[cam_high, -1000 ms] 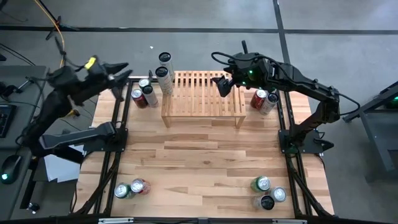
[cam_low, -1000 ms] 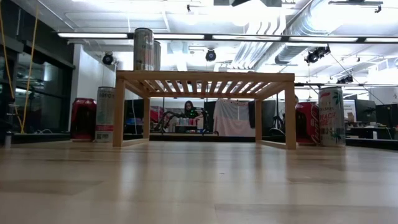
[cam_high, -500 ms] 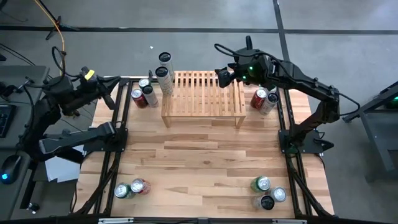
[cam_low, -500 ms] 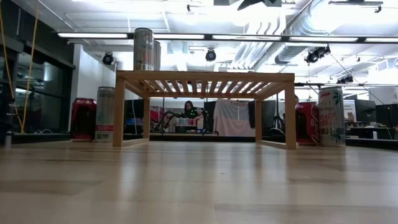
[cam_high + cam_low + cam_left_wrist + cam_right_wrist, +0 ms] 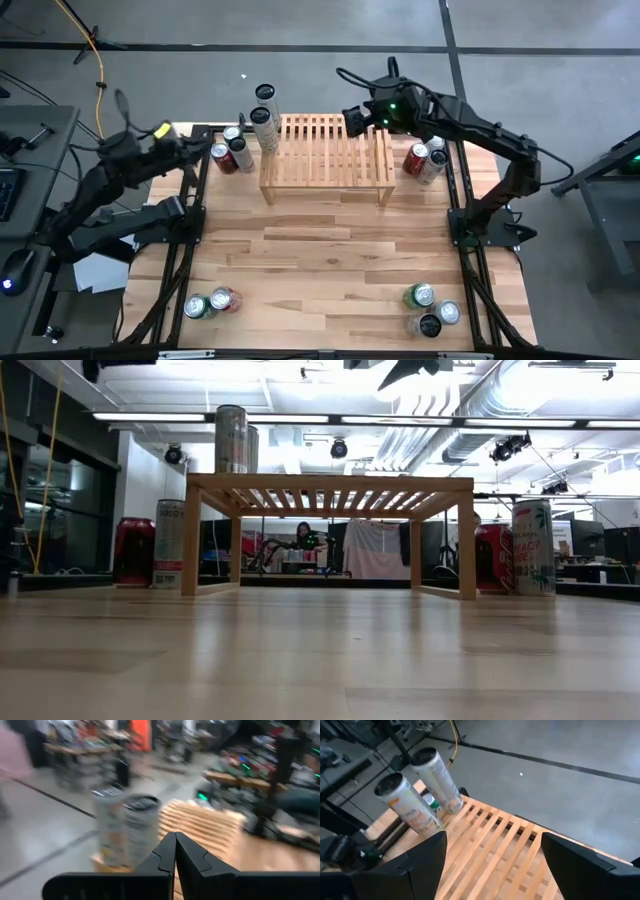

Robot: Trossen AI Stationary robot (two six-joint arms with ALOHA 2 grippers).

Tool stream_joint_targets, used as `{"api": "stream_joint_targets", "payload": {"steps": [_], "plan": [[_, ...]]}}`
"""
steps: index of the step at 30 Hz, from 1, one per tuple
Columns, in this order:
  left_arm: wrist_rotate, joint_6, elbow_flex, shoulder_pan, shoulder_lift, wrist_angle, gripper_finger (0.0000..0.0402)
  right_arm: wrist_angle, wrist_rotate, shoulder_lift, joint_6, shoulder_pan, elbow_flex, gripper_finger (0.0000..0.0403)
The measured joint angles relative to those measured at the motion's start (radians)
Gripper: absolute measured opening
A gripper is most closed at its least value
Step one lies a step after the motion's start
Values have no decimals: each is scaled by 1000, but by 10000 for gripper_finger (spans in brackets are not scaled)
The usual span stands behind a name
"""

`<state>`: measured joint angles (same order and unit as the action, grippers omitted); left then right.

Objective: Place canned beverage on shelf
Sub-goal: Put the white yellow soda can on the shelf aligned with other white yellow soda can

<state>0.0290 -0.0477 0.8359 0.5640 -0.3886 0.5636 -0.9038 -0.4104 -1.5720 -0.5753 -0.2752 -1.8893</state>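
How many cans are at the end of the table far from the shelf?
5. In the left corner: the left green can and the red can. In the right corner: the right green can, the silver can and the dark can. None seems hidden there.

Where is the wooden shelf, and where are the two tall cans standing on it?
shelf (image 5: 330,150), high view, on its slatted top.
front tall can (image 5: 265,129), high view, on its side wall just below the lid.
back tall can (image 5: 264,94), high view, on its dark lid.
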Motion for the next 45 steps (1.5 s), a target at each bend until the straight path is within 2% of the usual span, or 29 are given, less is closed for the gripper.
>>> {"api": "stream_joint_targets", "payload": {"steps": [5,8,16,20,22,29,35,41,45], "plan": [[248,-3,-31,-2,-79,-9,0,-20,17,-25,61,0,0,310],[293,-33,-94,-2,-87,-115,0,-52,52,-28,107,0,0,310],[284,-104,-382,-2,-86,-498,0,-223,88,-25,252,0,0,310],[206,-131,-458,-2,-121,-613,0,-319,92,-25,317,1,0,310],[163,-101,-460,-2,-147,-638,0,-340,88,-25,358,1,0,310],[164,-34,-459,-2,-285,-726,0,-349,86,-25,476,-31,0,310],[100,-8,-444,-2,-334,-764,0,-349,105,-24,496,-58,0,310],[44,93,-405,-1,-363,-746,0,-337,106,-24,483,-59,0,310],[37,110,-394,12,-393,-743,0,-324,107,-24,468,-59,0,310]]}}
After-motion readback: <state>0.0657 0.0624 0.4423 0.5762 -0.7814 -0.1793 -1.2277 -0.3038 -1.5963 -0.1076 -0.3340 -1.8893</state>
